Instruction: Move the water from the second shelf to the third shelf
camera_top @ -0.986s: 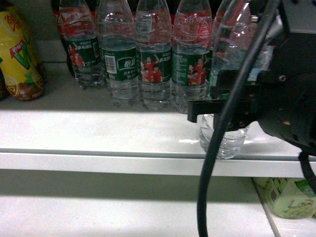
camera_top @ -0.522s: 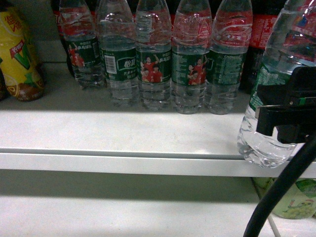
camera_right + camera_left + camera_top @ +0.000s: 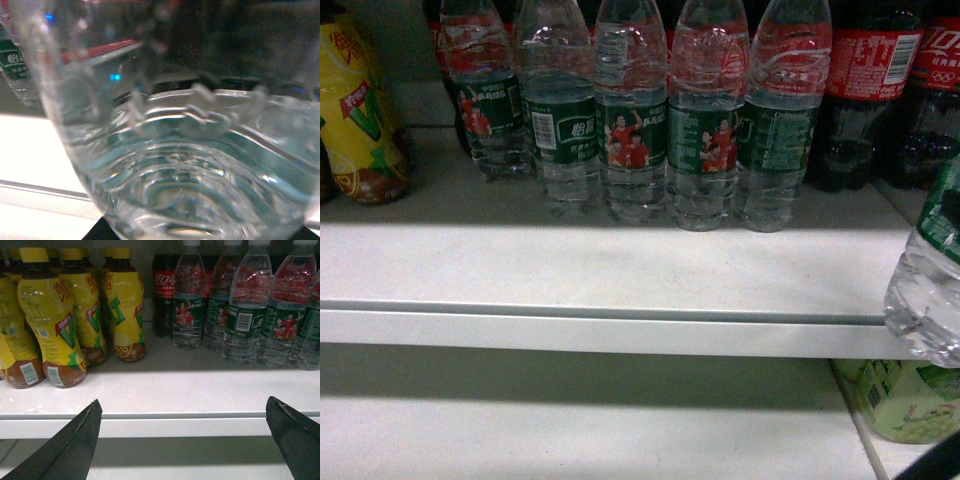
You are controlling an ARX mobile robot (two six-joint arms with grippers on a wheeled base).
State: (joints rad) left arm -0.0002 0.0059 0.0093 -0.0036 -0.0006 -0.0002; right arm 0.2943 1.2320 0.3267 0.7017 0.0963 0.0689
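— At the right edge of the head view, where is the water bottle [image 3: 928,290]?

— It is held in the air before the front lip of the white shelf [image 3: 610,270], tilted, only its lower body showing. The right wrist camera is filled by its ribbed base [image 3: 190,170].

— And the right gripper?

— Hardly seen; its jaws clamp the bottle.

— The left gripper [image 3: 185,440]?

— Its two dark fingers [image 3: 75,440] stand wide apart, holding nothing, before the shelf edge. Behind stand yellow drink bottles [image 3: 50,320], a row of water bottles [image 3: 640,120] and cola bottles [image 3: 865,90].
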